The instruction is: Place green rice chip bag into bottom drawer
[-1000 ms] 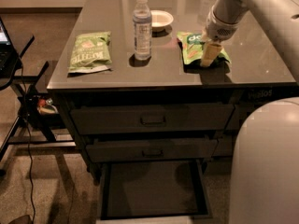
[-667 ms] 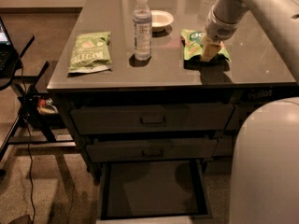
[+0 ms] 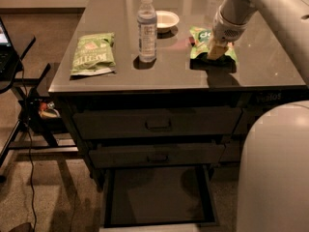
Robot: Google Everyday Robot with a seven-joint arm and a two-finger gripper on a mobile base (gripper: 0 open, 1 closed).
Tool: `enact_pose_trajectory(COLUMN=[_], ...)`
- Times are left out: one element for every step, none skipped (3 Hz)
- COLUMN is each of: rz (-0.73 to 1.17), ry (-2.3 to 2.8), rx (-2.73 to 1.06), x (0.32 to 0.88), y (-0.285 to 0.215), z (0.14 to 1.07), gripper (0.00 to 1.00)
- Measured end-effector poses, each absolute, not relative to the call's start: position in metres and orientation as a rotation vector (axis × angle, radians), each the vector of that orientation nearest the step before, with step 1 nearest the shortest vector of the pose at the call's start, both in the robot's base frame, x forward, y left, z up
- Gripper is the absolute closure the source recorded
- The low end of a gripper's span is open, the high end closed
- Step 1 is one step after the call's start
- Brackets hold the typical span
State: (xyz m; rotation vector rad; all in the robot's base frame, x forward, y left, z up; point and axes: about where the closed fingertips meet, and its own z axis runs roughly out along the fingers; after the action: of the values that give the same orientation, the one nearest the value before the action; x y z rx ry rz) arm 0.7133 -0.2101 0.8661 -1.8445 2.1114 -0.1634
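The green rice chip bag (image 3: 202, 36) lies flat on the right part of the grey table top (image 3: 169, 71). My gripper (image 3: 216, 50) points down from the white arm and sits on the bag's near right part, hiding that part. The bag rests on the table. The bottom drawer (image 3: 157, 195) is pulled open below the table front, its wide dark interior bare and its pale front rim at the lower edge of the view.
A duller olive-green bag (image 3: 92, 53) lies at the table's left. A water bottle (image 3: 147, 28) and a small white bowl (image 3: 166, 19) stand mid-table. Two shut drawers (image 3: 157, 123) sit above the open one. My white body (image 3: 275, 173) fills the lower right. A black stand with cables (image 3: 24, 100) is at left.
My gripper has closed over the green rice chip bag. The bag stays on the table. It has shifted slightly back and right; nothing else has moved.
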Motion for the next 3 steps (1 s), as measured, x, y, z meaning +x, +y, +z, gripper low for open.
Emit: enact_pose_trajectory(rz=[-0.164, -0.159, -0.128], ry=[2.11, 2.116, 2.131], rx=[-1.854, -1.871, -1.881], x=[0.716, 0.702, 0.677], y=[-0.208, -0.213, -0.224], z=[0.865, 0.871, 0.878], gripper=[1.0, 1.0, 1.0])
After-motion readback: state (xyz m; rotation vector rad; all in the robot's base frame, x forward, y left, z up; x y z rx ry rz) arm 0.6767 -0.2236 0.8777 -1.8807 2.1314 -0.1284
